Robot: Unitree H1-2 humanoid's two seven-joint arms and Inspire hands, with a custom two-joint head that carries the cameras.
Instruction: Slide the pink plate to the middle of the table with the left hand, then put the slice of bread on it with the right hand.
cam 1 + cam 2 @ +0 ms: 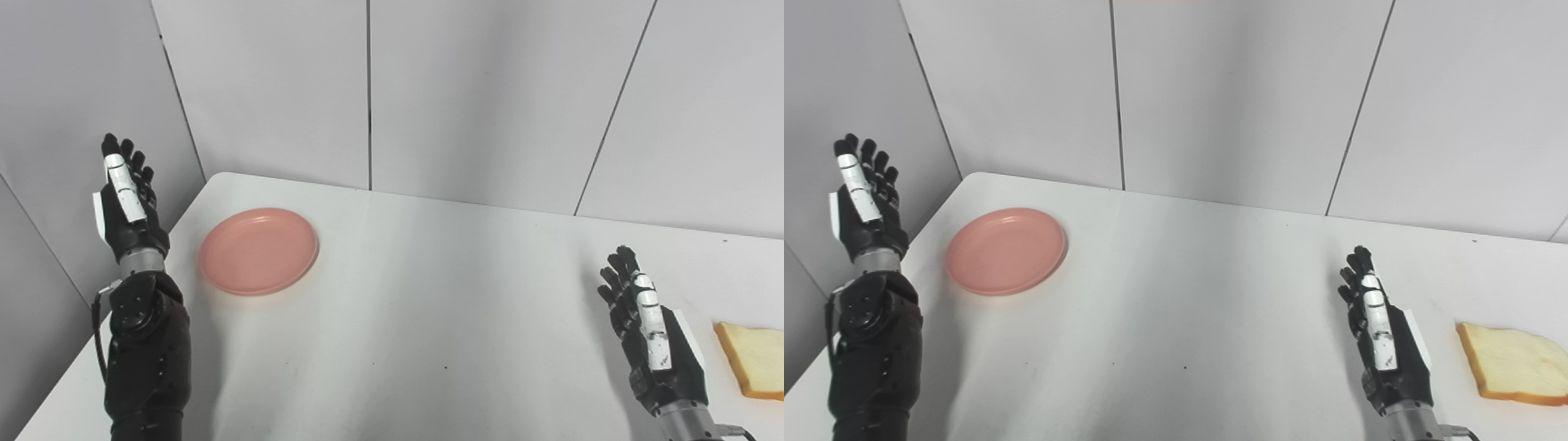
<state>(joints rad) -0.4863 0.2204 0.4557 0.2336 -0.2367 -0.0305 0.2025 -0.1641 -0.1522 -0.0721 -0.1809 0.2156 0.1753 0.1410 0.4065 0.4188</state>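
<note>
A pink plate (258,250) lies empty on the white table (429,294) near its far left corner. My left hand (125,202) is raised above the table's left edge, to the left of the plate and apart from it, open with fingers straight up. A slice of bread (1513,364) lies flat at the right edge of the table. My right hand (1378,334) is low over the table just left of the bread, open and empty, not touching it.
Grey wall panels (367,92) stand close behind the table and along its left side. The table's rounded far left corner (214,179) is just behind the plate. Bare tabletop (1182,318) lies between the plate and the right hand.
</note>
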